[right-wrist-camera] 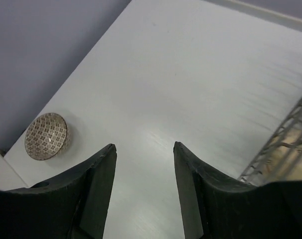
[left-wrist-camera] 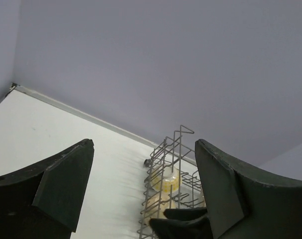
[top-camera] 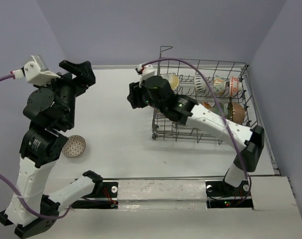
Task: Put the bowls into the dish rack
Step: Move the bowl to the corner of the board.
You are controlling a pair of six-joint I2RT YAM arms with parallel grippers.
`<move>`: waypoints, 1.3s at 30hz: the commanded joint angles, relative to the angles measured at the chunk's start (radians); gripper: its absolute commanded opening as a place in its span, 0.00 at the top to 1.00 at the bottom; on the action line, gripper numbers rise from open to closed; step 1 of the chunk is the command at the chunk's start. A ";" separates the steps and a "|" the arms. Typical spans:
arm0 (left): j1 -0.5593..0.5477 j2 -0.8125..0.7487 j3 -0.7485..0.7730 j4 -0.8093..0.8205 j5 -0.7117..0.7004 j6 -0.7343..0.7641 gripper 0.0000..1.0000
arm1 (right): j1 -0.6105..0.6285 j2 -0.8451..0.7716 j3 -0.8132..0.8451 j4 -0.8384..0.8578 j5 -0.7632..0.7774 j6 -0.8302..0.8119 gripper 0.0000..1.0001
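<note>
One brown-patterned bowl (top-camera: 74, 146) sits alone on the table at the left, beside my left arm; it also shows in the right wrist view (right-wrist-camera: 46, 136). The grey wire dish rack (top-camera: 250, 107) stands at the far right and holds several bowls on edge, among them a yellow-dotted one (left-wrist-camera: 166, 179) and a brown one (top-camera: 235, 111). My left gripper (top-camera: 83, 74) is open and empty, raised high and aimed toward the rack (left-wrist-camera: 163, 154). My right gripper (top-camera: 133, 94) is open and empty, just left of the rack, above bare table (right-wrist-camera: 144, 147).
Grey walls close the table at the back and both sides. The right arm's forearm lies across the rack's front right part. The rack's edge (right-wrist-camera: 285, 154) shows at the right of the right wrist view.
</note>
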 commanded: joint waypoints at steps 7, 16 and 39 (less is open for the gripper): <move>0.005 -0.143 -0.031 -0.154 -0.097 -0.031 0.09 | 0.119 0.451 0.281 0.003 -0.267 -0.015 0.30; 0.005 -0.203 -0.050 -0.290 -0.146 -0.036 0.08 | 0.165 0.663 0.413 0.128 -0.417 0.031 0.22; 0.459 -0.080 -0.384 -0.302 0.063 -0.019 0.15 | 0.195 0.666 0.197 0.326 -0.321 0.117 0.21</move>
